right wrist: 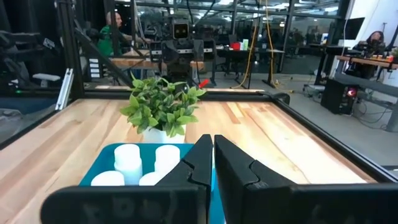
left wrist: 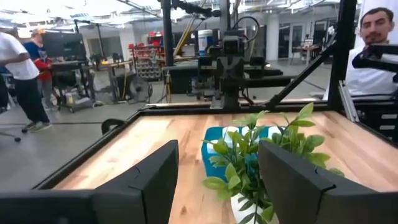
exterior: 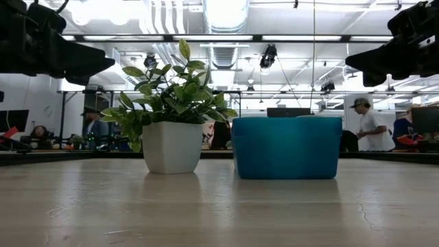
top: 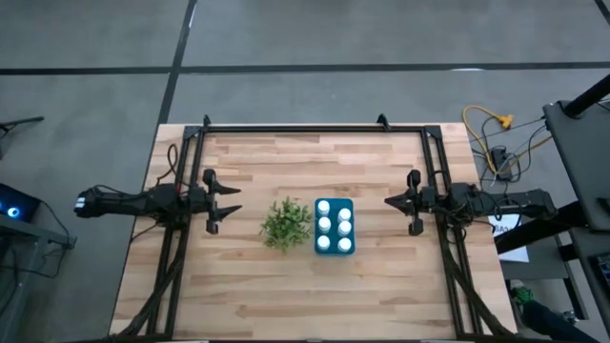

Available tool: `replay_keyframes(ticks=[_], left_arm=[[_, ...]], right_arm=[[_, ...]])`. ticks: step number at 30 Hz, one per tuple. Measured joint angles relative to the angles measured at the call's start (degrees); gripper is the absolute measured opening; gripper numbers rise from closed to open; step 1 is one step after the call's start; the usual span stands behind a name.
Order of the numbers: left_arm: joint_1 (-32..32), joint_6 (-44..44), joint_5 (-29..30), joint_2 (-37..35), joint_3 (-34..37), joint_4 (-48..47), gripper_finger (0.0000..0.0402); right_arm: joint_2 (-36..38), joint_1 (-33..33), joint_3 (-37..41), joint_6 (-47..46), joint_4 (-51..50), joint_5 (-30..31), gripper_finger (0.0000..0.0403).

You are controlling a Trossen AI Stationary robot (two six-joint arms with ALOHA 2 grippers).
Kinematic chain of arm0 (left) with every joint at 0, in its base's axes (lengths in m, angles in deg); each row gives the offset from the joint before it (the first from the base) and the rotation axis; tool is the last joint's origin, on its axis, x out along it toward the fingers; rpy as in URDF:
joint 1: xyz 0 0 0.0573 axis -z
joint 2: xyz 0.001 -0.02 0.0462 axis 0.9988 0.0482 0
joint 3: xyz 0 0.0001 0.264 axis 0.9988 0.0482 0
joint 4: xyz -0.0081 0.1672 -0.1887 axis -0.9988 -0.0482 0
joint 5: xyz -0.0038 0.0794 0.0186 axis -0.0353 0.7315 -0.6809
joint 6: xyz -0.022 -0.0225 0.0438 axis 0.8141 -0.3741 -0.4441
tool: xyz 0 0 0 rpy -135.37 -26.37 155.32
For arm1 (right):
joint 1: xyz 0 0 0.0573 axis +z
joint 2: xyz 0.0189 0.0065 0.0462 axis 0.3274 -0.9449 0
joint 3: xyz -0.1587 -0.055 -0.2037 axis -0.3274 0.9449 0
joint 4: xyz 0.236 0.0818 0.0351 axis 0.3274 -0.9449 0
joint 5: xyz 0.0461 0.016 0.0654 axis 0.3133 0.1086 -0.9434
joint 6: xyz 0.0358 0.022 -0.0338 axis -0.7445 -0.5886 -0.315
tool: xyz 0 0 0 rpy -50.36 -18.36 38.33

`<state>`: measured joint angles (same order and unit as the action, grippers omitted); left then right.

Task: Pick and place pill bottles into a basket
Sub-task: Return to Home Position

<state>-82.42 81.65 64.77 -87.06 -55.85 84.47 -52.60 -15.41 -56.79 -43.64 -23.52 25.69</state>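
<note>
Nearest the overhead camera are my two arms, stretched in from either side of the table (top: pixel 286 295). My left pincer (top: pixel 234 201) hangs above the wood, spread wide and empty, near the plant (top: pixel 286 224). My right pincer (top: pixel 390 201) hangs on the other side, facing the basket (top: pixel 317 229) but apart from it. The basket stands just beside the plant at the middle of the table. All six pill bottles (top: pixel 324 225) stand upright inside it, in two rows of three.

From table height, bare wood comes first, then the plant in its white pot (exterior: pixel 171 146) and the basket (exterior: pixel 286 147) side by side, with a narrow gap between them. The basket's wall hides the bottles. My arms show only as dark shapes in the upper corners, above the table.

Past my left wrist, my two fingers (left wrist: pixel 146 183) stand wide apart with nothing between them. The plant shows in the gap, with the basket behind it and white bottles just visible past the leaves. My right arm faces me from the far side. A person (left wrist: pixel 18 65) stands in the room beyond the table.

Past my right wrist, the fingers (right wrist: pixel 193 165) are pressed together, holding nothing. Beyond them sits the basket with the pill bottles (right wrist: pixel 127 158) in it, then the plant, then my left arm.
</note>
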Motion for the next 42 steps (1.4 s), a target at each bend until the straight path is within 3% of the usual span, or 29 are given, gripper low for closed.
replay_keyframes(ticks=[6,15,42], left_arm=[[0.0,-2.9,-2.8,-0.9,0.0,-0.4,0.0181],[0.0,-3.3,-5.8,-0.3,-0.2,-1.9,0.0013],[0.0,-4.6,-5.5,8.2,0.0,2.3,0.0008]], right_arm=[[0.0,0.0,0.0,0.0,0.0,0.0,0.0009],[-0.3,0.0,0.0,0.0,0.0,0.0,0.0009],[-1.4,0.0,0.0,5.7,0.2,0.0,0.0009]])
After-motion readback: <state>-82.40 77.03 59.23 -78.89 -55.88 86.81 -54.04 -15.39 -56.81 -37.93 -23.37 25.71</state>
